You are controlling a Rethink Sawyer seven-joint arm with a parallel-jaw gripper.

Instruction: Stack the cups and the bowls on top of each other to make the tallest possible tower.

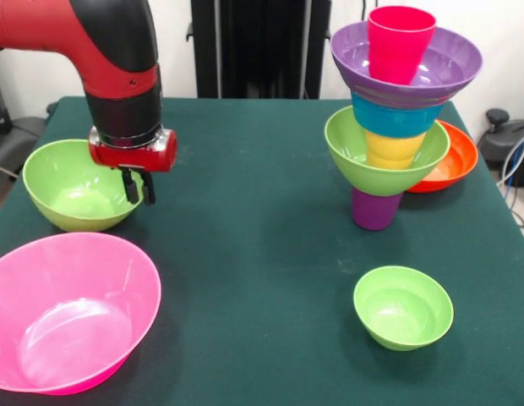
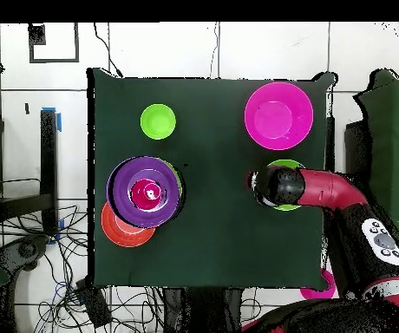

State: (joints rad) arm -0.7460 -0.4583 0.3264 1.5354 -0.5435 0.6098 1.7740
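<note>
Front view: tower is seen in profile at the pic's right w/ its layers told apart, bottom to top: purple cup, lime green bowl, yellow-orange cup, blue bowl, wide purple bowl, red cup. Orange-red bowl is seen on the table behind the tower, partly hidden by it. In overhead view the tower is collapsed to rings: only the purple bowl & the cup inside it are made out, w/ a sliver of green and the orange-red bowl peeking out beside it. The layers can't be counted there.

Gripper is shown only in front view; from above it is covered by the arm's black wrist, which also hides most of the large green bowl.

Rel. to the jaws: that green bowl's near-right rim lies right at the fingertips; contact can't be told. Tower is well apart, across the table. Hot pink bowl is just in front of the green one; small green bowl lies in front of the tower.

Jaws: two dark fingers pointed down, a narrow gap seen between them, the large green bowl's rim right there; whether it is held can't be told.
</note>
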